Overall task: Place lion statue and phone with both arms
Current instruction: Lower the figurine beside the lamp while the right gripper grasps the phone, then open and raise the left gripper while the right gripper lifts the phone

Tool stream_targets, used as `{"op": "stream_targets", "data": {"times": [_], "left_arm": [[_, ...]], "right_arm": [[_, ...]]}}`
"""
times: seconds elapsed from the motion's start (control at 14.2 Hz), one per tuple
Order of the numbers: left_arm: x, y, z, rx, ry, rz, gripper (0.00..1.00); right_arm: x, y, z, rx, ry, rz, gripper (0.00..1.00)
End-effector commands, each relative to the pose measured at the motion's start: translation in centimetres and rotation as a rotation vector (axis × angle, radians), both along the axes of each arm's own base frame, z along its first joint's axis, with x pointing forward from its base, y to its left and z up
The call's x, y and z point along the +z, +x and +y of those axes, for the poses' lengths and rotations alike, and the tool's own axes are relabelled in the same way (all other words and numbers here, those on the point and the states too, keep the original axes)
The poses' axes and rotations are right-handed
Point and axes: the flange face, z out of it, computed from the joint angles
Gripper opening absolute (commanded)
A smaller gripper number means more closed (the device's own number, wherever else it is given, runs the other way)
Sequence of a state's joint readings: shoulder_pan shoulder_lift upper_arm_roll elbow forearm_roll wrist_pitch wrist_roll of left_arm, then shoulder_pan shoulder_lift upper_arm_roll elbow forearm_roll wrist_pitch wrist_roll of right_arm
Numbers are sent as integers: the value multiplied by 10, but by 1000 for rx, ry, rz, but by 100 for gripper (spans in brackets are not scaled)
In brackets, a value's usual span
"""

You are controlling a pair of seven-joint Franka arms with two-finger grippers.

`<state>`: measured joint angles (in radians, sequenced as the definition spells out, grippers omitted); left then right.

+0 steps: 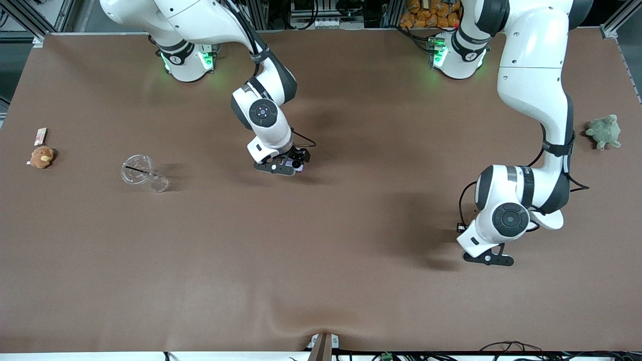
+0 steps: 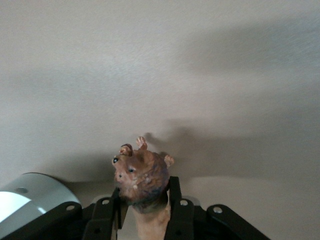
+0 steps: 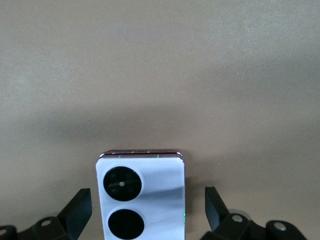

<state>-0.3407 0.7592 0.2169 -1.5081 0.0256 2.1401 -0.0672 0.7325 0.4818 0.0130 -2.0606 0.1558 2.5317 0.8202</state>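
The lilac phone [image 3: 142,172] lies flat on the brown table, its two round lenses facing up. My right gripper [image 3: 146,200] is open around it, one finger on each side with a gap between each finger and the phone. In the front view this gripper [image 1: 283,165] is low over the table's middle, with a bit of the phone [image 1: 297,162] showing under it. My left gripper [image 2: 146,192] is shut on the reddish-brown lion statue [image 2: 142,170], whose head sticks out past the fingers. In the front view the left gripper [image 1: 489,259] is over bare table at the left arm's end and hides the lion.
A clear plastic cup [image 1: 143,173] lies on its side toward the right arm's end. An orange-brown plush [image 1: 41,157] and a small card [image 1: 40,135] sit near that table edge. A grey-green plush [image 1: 604,131] sits near the edge at the left arm's end.
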Motion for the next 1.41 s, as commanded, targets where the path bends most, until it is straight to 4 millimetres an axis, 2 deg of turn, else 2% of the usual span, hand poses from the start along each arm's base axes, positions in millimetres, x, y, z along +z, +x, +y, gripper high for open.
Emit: {"op": "stream_targets", "data": {"times": [0.0,0.07,0.14,0.21,0.28,0.42,0.56,0.7,0.85,1.06,1.2,1.34], "left_arm": [[-2,-5,-11,8,-31,11,22],[-10,-12,-12,6,-28,30,22],[-10,-13,-12,5,-28,32,23],[-9,-13,-11,5,-27,35,48],[-8,-13,-10,6,-29,34,99],[-5,-12,-7,8,-28,36,100],[9,-11,-9,2,-35,24,100],[40,-8,-9,9,-49,-10,100],[89,-9,-9,17,-66,-34,100],[178,-19,4,38,-101,-81,100],[237,-39,11,53,-120,-72,100],[287,-63,16,61,-137,-61,100]], "right_arm": [[-1,-4,-1,-27,5,-3,100],[-1,-4,-1,-39,4,-2,100],[-4,-5,-1,-48,1,2,100],[-5,-5,0,-53,0,3,100],[-6,-5,0,-52,-1,3,100],[-7,-6,0,-53,-1,4,100],[-8,-5,2,-68,4,-4,100],[-11,-9,7,-67,6,-9,100],[-13,-10,8,-64,5,-8,100],[-19,-13,8,-61,-4,-1,100],[-17,-15,14,-53,1,-6,100],[-19,-17,18,-47,6,-13,100]]}}
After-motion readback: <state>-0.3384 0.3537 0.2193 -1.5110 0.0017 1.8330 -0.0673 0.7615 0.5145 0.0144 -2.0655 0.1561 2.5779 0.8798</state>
